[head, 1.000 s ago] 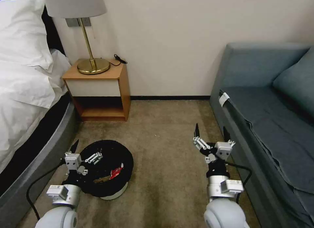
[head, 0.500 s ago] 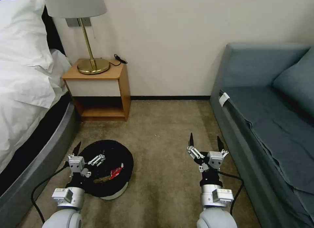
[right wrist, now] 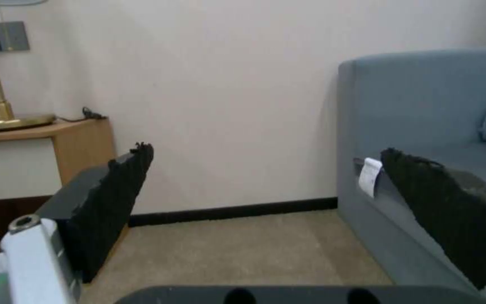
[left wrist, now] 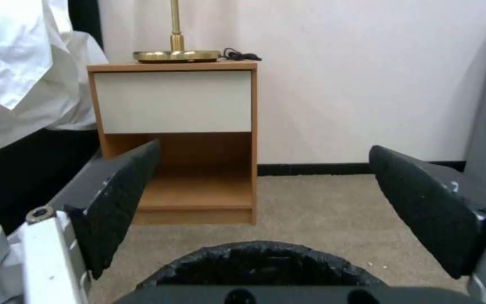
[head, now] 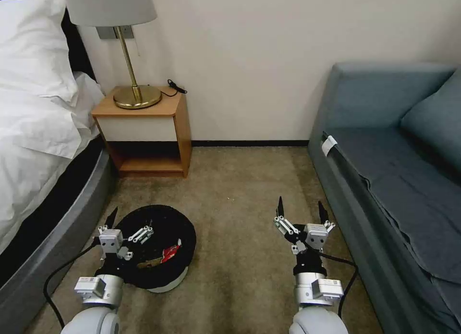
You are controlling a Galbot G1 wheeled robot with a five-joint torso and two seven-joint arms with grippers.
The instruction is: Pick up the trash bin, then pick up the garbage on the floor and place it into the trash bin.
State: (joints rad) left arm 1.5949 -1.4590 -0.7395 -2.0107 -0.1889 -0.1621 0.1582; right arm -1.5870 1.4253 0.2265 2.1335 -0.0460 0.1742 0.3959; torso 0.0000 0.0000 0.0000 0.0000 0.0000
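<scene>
Trash bin sits on carpet, lower left of head view, black bag liner, w/ red-white wrapper and brown scrap inside. Left gripper over bin's near-left rim, fingers spread wide, holding nothing. Right gripper at lower centre-right, well apart from bin, near sofa, fingers also spread, empty. Nightstand w/ lamp upper left.

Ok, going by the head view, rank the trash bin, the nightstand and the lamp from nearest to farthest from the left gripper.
1. The trash bin: right at the open left gripper, which hangs over its near-left rim.
2. The nightstand: farther ahead, against the wall beside the bed.
3. The lamp: standing on top of the nightstand, its brass base toward the back.
</scene>
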